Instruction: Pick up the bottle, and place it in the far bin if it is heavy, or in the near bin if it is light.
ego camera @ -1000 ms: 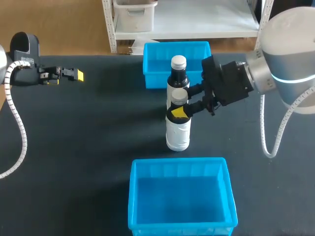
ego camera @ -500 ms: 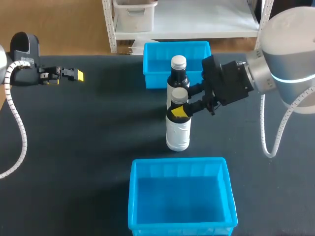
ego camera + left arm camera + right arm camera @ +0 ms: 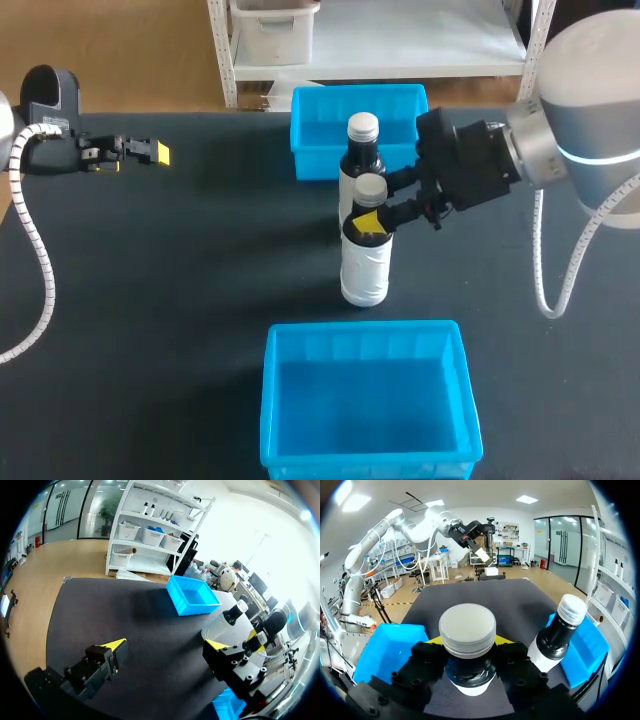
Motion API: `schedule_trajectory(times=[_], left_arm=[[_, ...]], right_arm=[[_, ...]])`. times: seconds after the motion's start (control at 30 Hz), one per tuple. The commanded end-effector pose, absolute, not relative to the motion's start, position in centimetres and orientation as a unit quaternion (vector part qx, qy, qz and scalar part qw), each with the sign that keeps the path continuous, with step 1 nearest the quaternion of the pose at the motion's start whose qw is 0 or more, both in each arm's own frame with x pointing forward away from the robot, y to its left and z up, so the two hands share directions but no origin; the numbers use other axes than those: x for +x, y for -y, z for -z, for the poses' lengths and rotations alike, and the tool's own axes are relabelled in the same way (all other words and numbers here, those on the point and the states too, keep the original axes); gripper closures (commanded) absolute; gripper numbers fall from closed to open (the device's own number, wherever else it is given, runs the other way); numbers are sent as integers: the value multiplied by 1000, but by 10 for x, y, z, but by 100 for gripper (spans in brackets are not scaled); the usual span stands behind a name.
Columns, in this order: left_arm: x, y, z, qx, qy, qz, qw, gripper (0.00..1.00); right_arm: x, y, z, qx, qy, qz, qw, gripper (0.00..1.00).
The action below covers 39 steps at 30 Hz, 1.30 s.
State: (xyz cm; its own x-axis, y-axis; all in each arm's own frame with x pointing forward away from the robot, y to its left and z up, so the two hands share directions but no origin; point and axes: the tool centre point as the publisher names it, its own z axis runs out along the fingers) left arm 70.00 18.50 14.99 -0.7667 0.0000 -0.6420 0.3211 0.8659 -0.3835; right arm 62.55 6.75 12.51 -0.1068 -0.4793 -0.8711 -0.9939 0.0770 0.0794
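Two bottles stand mid-table. The nearer bottle (image 3: 365, 255), white-labelled with a grey cap, has its neck between the yellow fingertips of my right gripper (image 3: 372, 222), which is shut on it; the right wrist view shows its cap (image 3: 467, 629) straight over the gripper (image 3: 468, 647). A second bottle (image 3: 361, 150) with a dark neck and silver cap stands just behind it, toward the far bin (image 3: 320, 120), and shows beside the gripper (image 3: 559, 630). The near bin (image 3: 290, 400) lies in front. My left gripper (image 3: 140, 152) hangs open at the far left, holding nothing (image 3: 167, 645).
Both blue bins look empty. The far bin (image 3: 592, 645) sits close behind the second bottle, and the near bin (image 3: 385, 645) is a short gap from the held bottle. Bare dark tabletop (image 3: 180, 260) spreads between the left arm and the bottles.
My right gripper and the bottle it holds have shifted slightly to the right. The left arm and the second bottle have stayed put.
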Motion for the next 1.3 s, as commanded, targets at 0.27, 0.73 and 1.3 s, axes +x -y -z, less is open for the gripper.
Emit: schedule_trajectory(times=[0.27, 0.73, 1.3], left_arm=[[700, -185, -150, 88, -908, 243, 330, 0], [700, -185, -150, 88, -908, 243, 330, 0], [700, -185, -150, 88, -908, 243, 330, 0]], right_arm=[[629, -46, -142, -567, -649, -361, 357, 100], [638, -2, -157, -550, -668, -344, 365, 100], [662, 58, -186, -532, -686, -322, 378, 100]])
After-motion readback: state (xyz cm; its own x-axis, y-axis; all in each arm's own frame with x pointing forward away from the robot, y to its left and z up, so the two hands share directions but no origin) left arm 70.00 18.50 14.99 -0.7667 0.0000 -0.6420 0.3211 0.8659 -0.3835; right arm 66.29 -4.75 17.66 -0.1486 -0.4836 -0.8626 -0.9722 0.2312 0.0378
